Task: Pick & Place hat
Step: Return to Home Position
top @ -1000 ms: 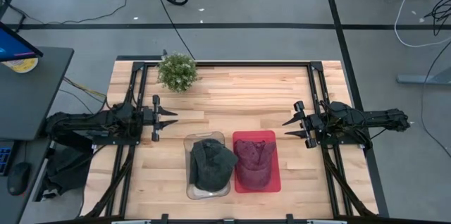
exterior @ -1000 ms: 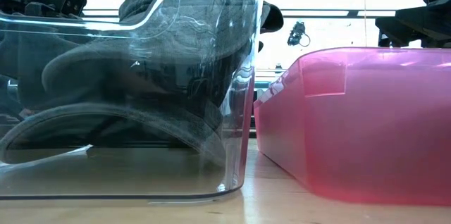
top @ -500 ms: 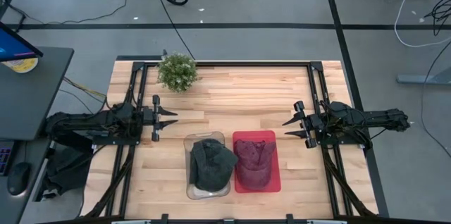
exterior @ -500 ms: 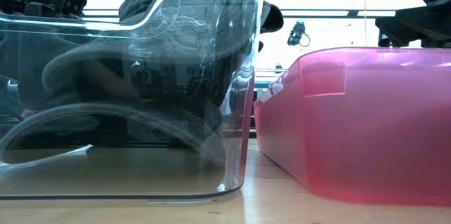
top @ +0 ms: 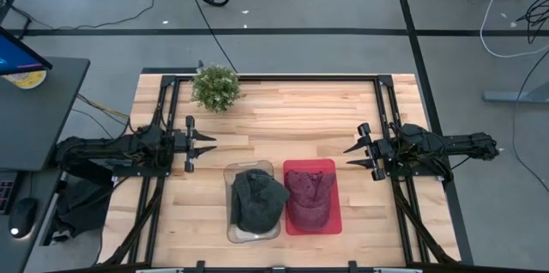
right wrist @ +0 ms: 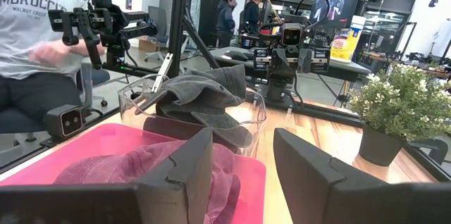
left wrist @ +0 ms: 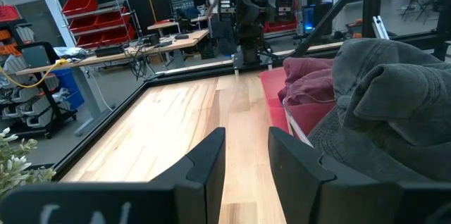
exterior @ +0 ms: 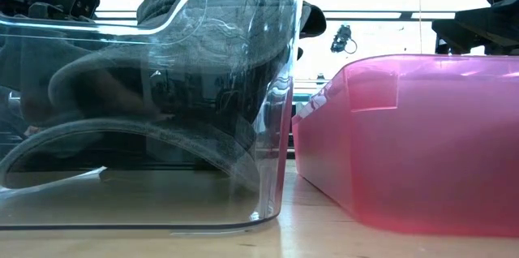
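Wood table [top: 283, 110] is occupied by a transparent bin [top: 230, 174] holding the black cap [top: 256, 200] and, just beside it, a red bin [top: 336, 221] holding the red cap [top: 309, 196]. At the sides, the left gripper [top: 213, 143] and right gripper [top: 347, 157] are seen released, empty.

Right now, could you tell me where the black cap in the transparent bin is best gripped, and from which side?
Grip the black cap at its bunched crown, which rises above the transparent bin's rim, coming from straight above: the walls close off every side. The left gripper, open at the table's left, is probably nearer than the right gripper.
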